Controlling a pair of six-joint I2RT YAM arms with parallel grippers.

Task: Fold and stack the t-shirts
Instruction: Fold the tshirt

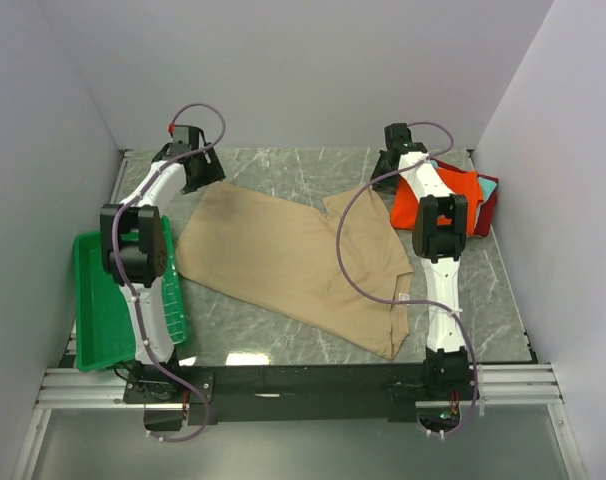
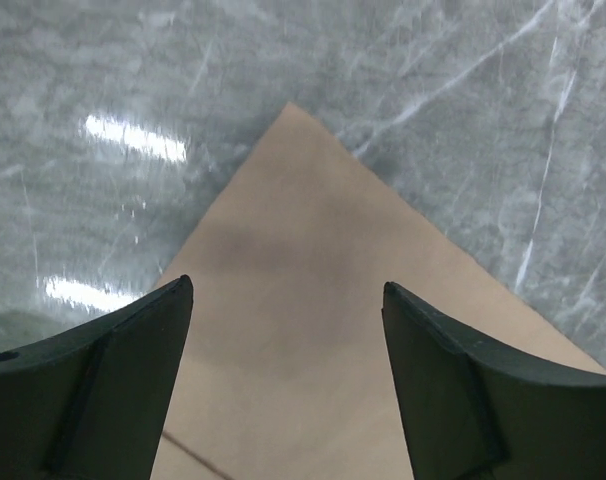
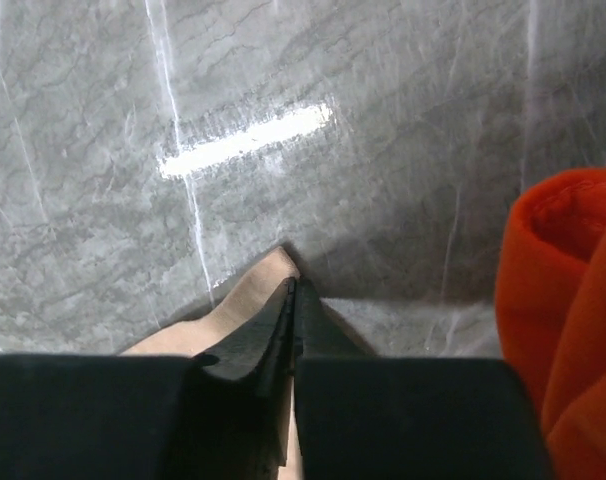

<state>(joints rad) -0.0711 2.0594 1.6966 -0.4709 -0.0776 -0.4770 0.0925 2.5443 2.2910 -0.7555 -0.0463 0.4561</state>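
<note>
Clockwise from the right arm: the fingers of the right gripper [image 3: 293, 290] are pressed together on a pointed corner of the tan t-shirt [image 3: 251, 298], a sliver of cloth being seen between the pads and its tip projecting towards 12 o'clock. At 3 o'clock of these fingers a rumpled orange t-shirt [image 3: 568, 300] is seen, apart from them. The fingers of the left gripper [image 2: 288, 290] are spread wide, one at either side of another corner of the tan cloth, which points to 12 o'clock; contact with it cannot be judged. From above, the tan garment is shown lying unfolded and askew across the middle of the marble table [image 1: 283, 165]. The orange piece is heaped at 2 o'clock upon a dark red t-shirt [image 1: 489, 216] and a teal t-shirt [image 1: 489, 185]. A green tray [image 1: 98, 310] is placed at 8 o'clock, partly under the left arm.
</note>
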